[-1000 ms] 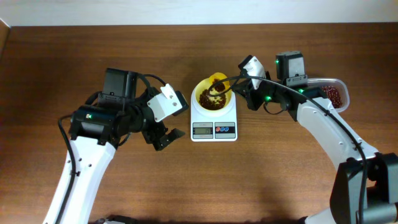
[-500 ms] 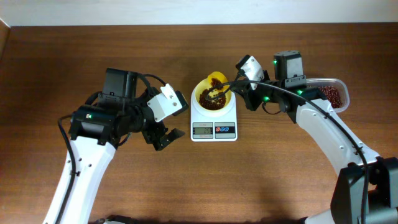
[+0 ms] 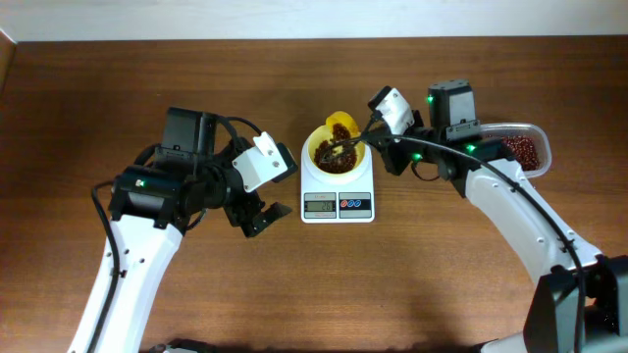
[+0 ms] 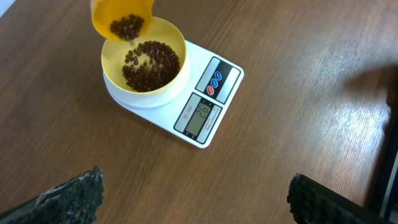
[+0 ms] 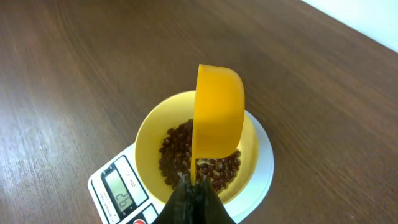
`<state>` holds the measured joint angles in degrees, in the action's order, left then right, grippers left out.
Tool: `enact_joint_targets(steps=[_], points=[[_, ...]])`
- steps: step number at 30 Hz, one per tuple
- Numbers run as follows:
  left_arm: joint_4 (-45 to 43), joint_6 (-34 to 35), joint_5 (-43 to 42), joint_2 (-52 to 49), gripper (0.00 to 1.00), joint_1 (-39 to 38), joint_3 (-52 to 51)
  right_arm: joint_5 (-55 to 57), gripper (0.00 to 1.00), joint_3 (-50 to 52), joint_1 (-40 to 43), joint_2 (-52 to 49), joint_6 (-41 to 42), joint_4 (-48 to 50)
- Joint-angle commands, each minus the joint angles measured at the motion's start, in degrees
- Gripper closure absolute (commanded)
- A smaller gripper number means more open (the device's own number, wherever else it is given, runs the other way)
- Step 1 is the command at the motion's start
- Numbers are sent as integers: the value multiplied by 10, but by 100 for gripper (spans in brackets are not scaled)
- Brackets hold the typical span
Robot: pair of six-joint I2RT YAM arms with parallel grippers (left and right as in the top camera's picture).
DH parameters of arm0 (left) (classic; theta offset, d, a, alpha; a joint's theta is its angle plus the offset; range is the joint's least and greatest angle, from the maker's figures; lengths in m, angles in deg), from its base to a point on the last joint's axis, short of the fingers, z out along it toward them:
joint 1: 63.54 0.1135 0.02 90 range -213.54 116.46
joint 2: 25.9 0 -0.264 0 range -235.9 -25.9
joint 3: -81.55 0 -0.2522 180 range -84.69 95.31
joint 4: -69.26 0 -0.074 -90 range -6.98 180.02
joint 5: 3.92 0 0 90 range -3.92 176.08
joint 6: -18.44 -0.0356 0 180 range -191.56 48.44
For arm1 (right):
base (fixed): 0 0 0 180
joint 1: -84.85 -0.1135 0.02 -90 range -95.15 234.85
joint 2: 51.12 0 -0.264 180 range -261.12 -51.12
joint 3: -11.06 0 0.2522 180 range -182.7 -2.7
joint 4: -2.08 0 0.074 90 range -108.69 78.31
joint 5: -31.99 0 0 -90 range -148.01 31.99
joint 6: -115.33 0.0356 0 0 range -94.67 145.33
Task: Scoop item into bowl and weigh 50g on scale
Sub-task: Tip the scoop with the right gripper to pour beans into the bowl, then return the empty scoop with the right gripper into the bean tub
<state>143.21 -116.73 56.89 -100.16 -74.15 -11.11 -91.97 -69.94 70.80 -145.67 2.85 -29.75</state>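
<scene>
My right fingers [image 5: 193, 202] are pinched tight on the handle of the yellow scoop [image 5: 217, 118], and that is the arm that matters here. The scoop hangs directly over the pale yellow bowl [image 5: 148, 134], rolled onto its side so the mouth faces down and sideways. Its handle runs from the bowl straight back to my fingers. A clump of beans is still inside the scoop in the left wrist view, and the main heap of beans [image 4: 152, 62] lies in the bowl, which sits on the round plate of the white scale [image 4: 211, 93]. The display is lit and reads 26. My left fingers [image 3: 263, 220] are spread wide and hold nothing, above the bench [image 3: 442, 275] just left of the scale. The clear tub [image 3: 545, 152] with the bean supply lies on the far side of my right arm, away from the bowl. I judge any refill means swinging that scoop rightward.
</scene>
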Motion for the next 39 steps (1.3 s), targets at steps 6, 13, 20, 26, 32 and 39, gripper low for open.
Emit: enact_joint_targets(steps=[6, 13, 20, 26, 32, 39], points=[[-1, 7, -10, -1, 1, -1, -5, 15, 96, -9, -15, 21, 0, 4], [-1, 7, -10, -1, 1, -1, -5, 90, 96, -9, -33, 22, -14, -17], [-1, 7, -10, -1, 1, -1, -5, 92, 96, -12, -49, 29, -77, -20], [-1, 7, -10, -1, 1, -1, -5, 95, 96, -12, -56, 33, -78, -17], [-1, 7, -10, -1, 1, -1, -5, 136, 96, -12, -56, 39, -78, -2], [-1, 7, -10, -1, 1, -1, -5, 136, 96, -12, -63, 38, -78, -14]])
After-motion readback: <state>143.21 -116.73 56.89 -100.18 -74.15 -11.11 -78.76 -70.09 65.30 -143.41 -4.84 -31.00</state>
